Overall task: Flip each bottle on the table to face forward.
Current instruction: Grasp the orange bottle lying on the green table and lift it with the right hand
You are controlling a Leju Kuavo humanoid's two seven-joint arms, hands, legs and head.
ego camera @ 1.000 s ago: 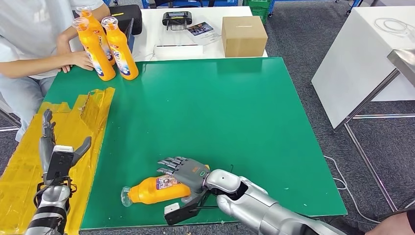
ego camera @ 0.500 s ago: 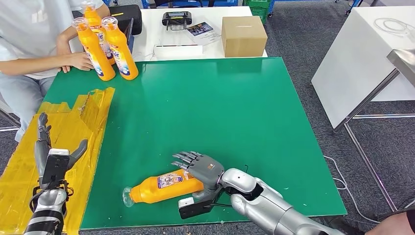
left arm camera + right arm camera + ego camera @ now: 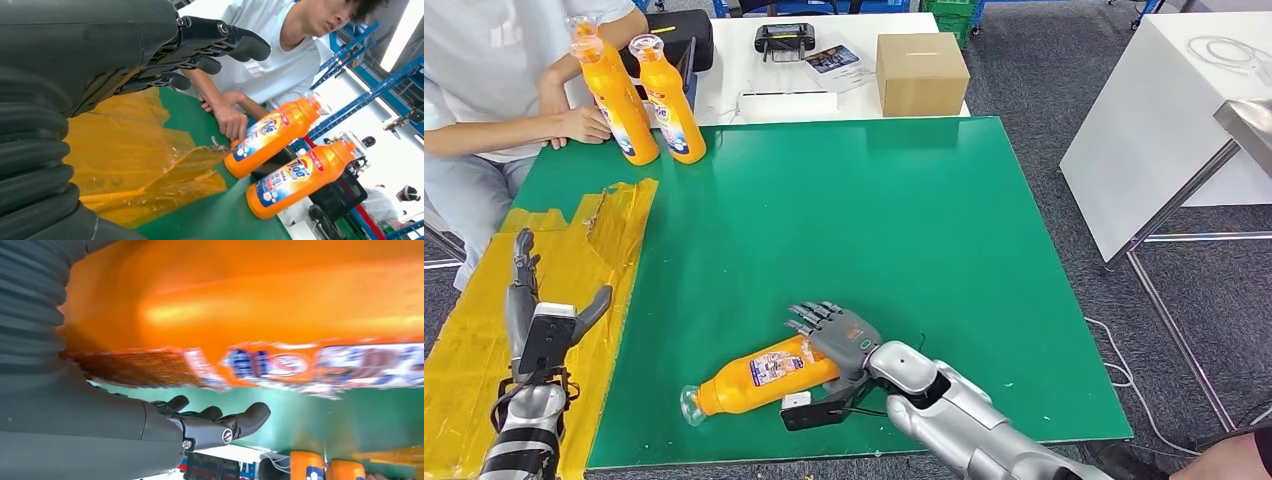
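**Q:** so where are you actually set up? someone's house?

**Me:** nah, it's a lab or workshop floor. I'm at a green-topped table (image 3: 904,230) on grey carpet tiles (image 3: 1034,70), with plain white work tables (image 3: 1164,110) around it. Blue metal racking (image 3: 360,95) stands behind the person (image 3: 484,90) seated at my table. There's a cardboard box (image 3: 922,72) and a black handheld controller (image 3: 786,38) on the next table, and a loose cable (image 3: 1124,370) on the floor.

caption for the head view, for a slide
Right hand rests on a lying orange bottle near the green table front edge; left hand open over yellow film.
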